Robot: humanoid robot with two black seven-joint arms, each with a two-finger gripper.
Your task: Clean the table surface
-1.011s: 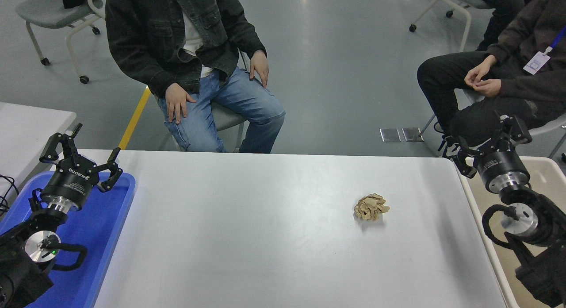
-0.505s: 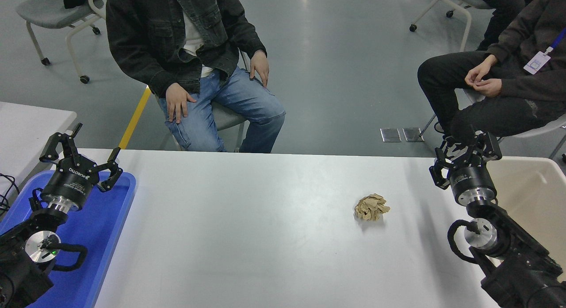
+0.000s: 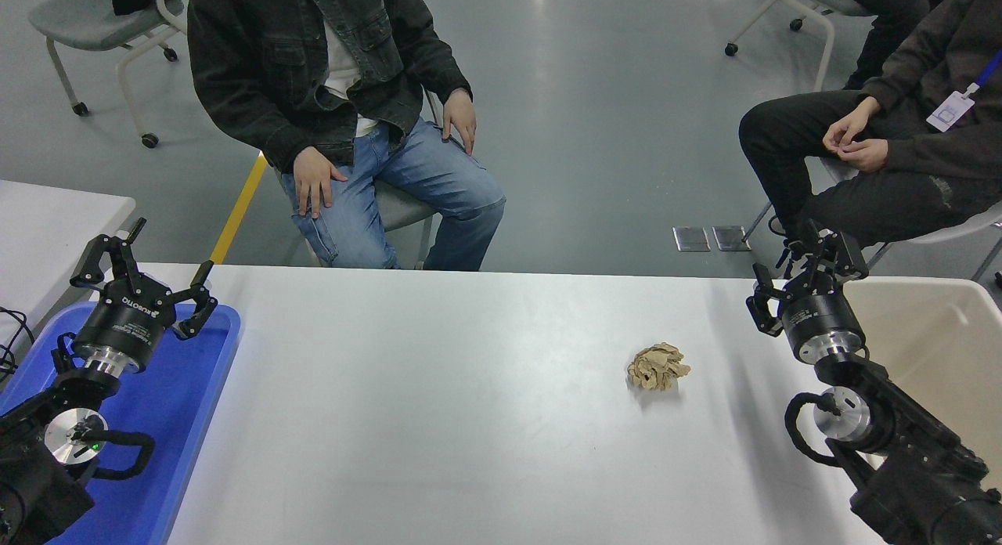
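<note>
Shifting leftward from the bin [image 3: 931, 333], right gripper [image 3: 802, 267] fingers spread, paper wad [image 3: 657, 366] unmoved.

Three people are sitting on chairs beyond the far edge, a blue tray [image 3: 200, 388] is lying at left, a beige bin [image 3: 939, 333] at right.

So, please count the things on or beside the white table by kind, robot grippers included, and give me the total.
Crumpled brown paper ball: 1
Blue tray: 1
Beige bin: 1
Black grippers: 2, the left gripper over the tray and the right gripper near the bin
Total: 5
</note>
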